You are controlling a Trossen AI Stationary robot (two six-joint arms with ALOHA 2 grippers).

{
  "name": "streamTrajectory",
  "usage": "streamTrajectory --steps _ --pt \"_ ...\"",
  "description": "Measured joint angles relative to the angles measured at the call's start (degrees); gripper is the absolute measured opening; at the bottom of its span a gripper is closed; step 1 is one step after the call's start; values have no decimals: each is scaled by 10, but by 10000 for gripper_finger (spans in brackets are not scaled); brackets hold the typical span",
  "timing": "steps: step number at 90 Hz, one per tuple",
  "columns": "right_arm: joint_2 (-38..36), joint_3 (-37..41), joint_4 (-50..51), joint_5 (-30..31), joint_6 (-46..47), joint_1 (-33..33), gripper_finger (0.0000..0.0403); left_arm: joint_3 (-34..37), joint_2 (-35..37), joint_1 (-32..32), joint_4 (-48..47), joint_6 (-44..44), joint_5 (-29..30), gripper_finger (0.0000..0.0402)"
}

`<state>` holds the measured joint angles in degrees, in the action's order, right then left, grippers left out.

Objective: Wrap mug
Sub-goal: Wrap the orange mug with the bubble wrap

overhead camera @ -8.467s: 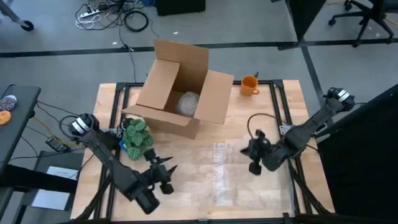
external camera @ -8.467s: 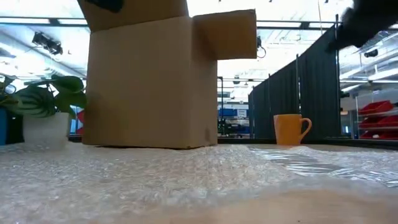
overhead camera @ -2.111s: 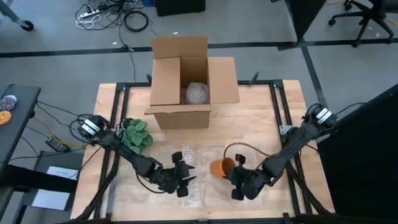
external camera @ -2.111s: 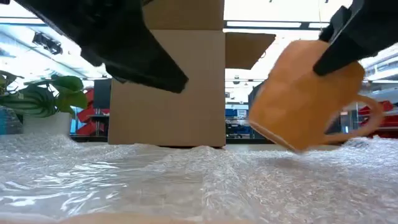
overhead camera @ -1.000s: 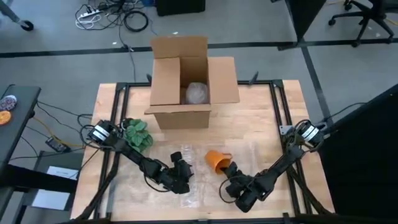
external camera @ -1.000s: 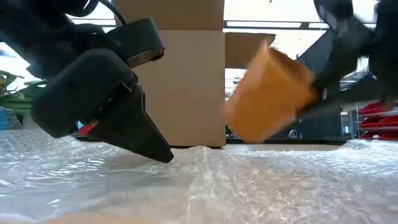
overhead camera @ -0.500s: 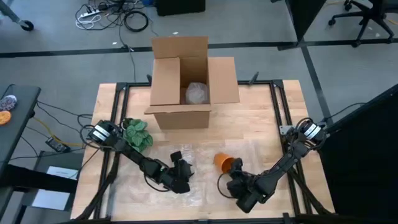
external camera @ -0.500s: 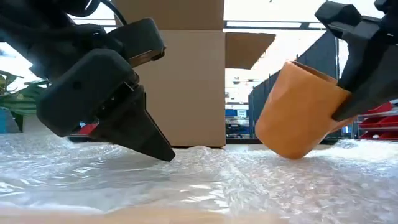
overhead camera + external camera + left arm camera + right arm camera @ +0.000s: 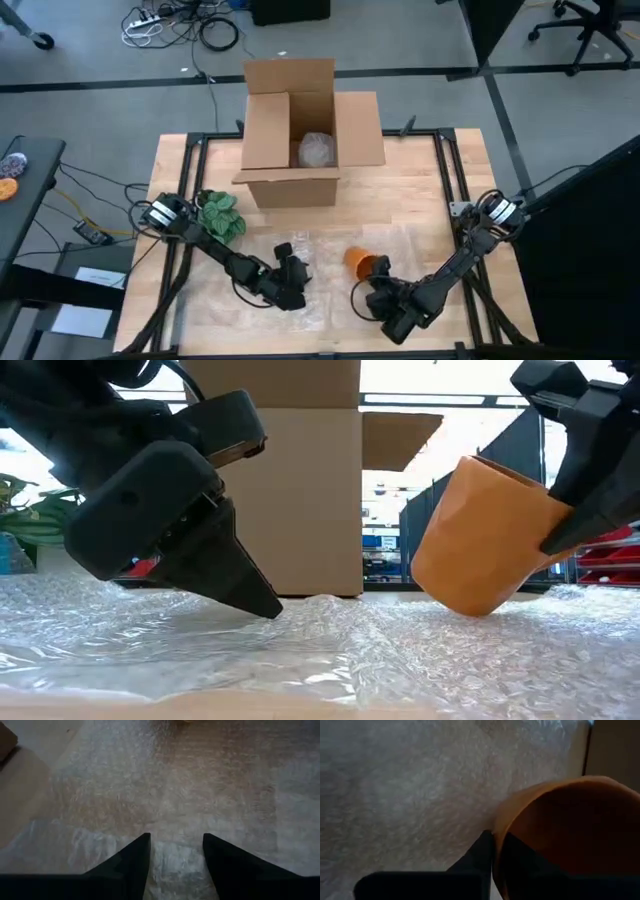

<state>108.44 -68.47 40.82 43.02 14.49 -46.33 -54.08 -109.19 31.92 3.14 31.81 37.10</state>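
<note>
Your worktop (image 9: 420, 190) carries a cardboard box (image 9: 310, 130) standing open at the far side, well beyond both end effectors. Nearer, a bubble wrap sheet (image 9: 330, 650) lies under them both. A potted plant (image 9: 220, 213) sits beside the left arm. Your left end effector (image 9: 175, 851) rests low on the wrap, its fingers spread with nothing between them. Your right end effector (image 9: 385, 280) grips the orange mug (image 9: 490, 545) by its rim, one finger inside. The mug hangs tilted, base touching or just above the wrap, its long axis leaning and the mouth turned up toward the right end effector.
</note>
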Motion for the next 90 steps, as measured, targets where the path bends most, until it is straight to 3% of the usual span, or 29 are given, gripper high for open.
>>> streamTrajectory --steps 63,90 --pt "0 0 0 -24 25 0 32 0 0 0 0 0 1 168" --pt "0 0 0 -88 116 -2 85 0 0 0 -1 0 1 168"
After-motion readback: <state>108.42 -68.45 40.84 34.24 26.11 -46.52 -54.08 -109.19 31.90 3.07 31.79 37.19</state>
